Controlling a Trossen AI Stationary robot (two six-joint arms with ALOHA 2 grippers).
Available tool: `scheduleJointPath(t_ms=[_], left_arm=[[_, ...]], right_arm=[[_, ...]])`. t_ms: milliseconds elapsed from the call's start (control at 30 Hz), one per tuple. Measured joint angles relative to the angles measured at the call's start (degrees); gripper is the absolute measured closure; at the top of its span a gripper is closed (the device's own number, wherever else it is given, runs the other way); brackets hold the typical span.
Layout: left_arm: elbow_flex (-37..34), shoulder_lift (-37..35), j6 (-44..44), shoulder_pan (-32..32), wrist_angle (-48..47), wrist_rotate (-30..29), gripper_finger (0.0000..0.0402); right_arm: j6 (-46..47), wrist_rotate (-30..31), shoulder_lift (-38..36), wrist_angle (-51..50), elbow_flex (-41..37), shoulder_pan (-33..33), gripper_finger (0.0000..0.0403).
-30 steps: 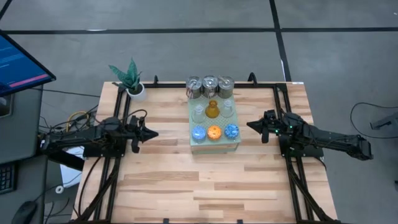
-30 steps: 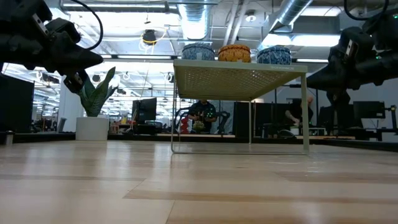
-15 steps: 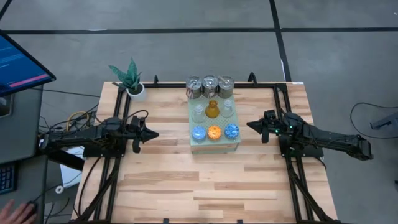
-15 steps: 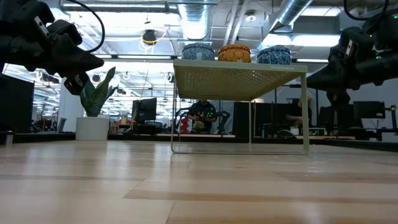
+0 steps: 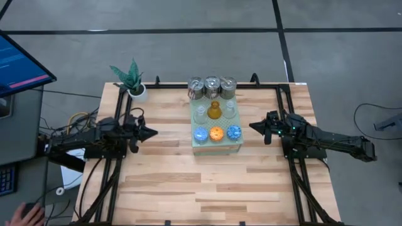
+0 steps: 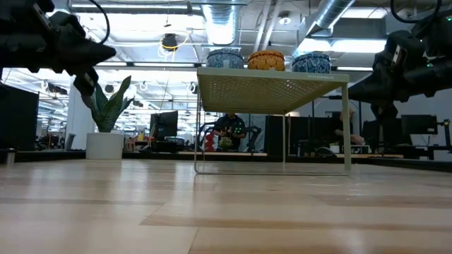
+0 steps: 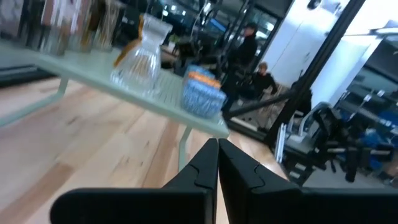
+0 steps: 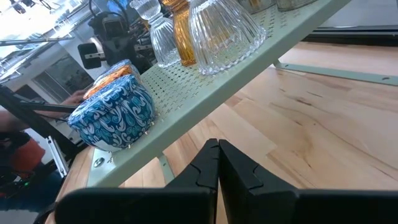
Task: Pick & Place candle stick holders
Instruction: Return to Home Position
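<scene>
Several candle stick holders stand on a pale-green perforated stand [image 5: 217,149] at the middle of the table's far half. There are three silver cups [image 5: 212,86] at the back. In the middle row an amber glass holder [image 5: 215,110] stands between two clear ones [image 5: 200,113]. In front, an orange round holder [image 5: 217,133] sits between two blue ones [image 5: 201,134] [image 8: 115,115]. My left gripper [image 5: 154,133] [image 7: 217,144] hovers shut to the left of the stand, pointing at it. My right gripper [image 5: 251,125] [image 8: 217,144] hovers shut to the right, also pointing at it.
A green plant in a white pot [image 5: 134,85] stands at the far left corner. Black frame rails [image 5: 119,163] run along both table sides. A monitor [image 5: 19,66] stands off the left edge. People sit in the room beyond the table [image 6: 229,130]. Bare wood lies in the near half.
My left gripper has risen a little, staying shut. My right gripper and the holders have kept still.
</scene>
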Motion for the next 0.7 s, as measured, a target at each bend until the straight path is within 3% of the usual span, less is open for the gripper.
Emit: scheduleJointPath(t_ms=[700], left_arm=[[0.00,-0.43,0.00,0.00,0.73,-0.04,0.0390]], right_arm=[[0.02,-0.02,0.00,-0.02,0.00,0.00,0.0403]])
